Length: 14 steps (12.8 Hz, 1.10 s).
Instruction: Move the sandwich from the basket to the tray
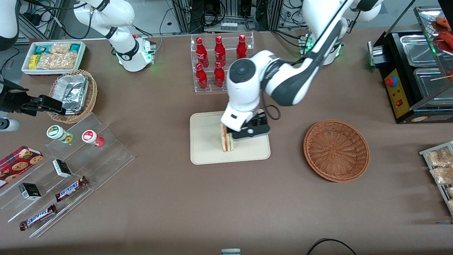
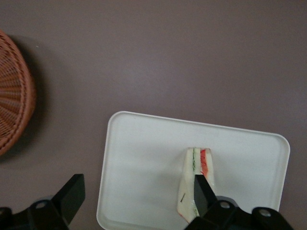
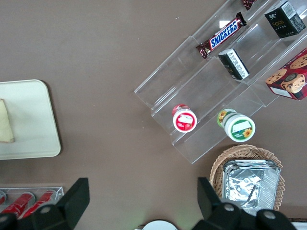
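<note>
The sandwich [image 1: 226, 140] stands on the tray [image 1: 205, 148], on its bare cream floor, about midway between the tray's edge nearest the front camera and the edge by the bottle rack [image 1: 222, 63]. It is a small wedge of pale white bread, set upright so its cut face shows thin red and green filling stripes between the slices; in the left wrist view the sandwich [image 2: 195, 182] shows the same stripes along its narrow top.

The gripper [image 1: 236, 136] hangs high over the tray and the sandwich. Its fingers [image 2: 204, 194] are spread wide apart: one tip is above the wedge, the other is well off past the tray's rim, so nothing is pinched.

The basket [image 1: 336, 150] rests on the brown table [image 1: 226, 205] toward the working arm's end, apart from the tray; its reddish-brown woven bowl holds nothing.
</note>
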Each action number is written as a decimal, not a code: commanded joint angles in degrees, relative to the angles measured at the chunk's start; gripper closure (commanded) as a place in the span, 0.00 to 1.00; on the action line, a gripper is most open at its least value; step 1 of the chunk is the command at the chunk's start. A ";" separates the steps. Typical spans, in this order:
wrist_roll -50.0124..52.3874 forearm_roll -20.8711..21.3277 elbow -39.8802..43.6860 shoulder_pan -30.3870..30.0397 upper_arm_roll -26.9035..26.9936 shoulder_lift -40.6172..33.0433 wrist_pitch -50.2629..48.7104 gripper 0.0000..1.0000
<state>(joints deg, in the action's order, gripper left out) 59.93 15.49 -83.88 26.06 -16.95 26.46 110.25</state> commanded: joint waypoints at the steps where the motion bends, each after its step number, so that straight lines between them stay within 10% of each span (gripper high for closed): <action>1: -3.30 -1.42 -1.99 -4.69 -0.28 -4.91 -3.44 0.00; 14: -47.69 -15.66 -9.19 -25.01 4.89 -22.32 -15.93 0.00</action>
<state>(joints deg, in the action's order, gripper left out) 17.33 1.88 -89.43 1.43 -14.99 8.69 95.16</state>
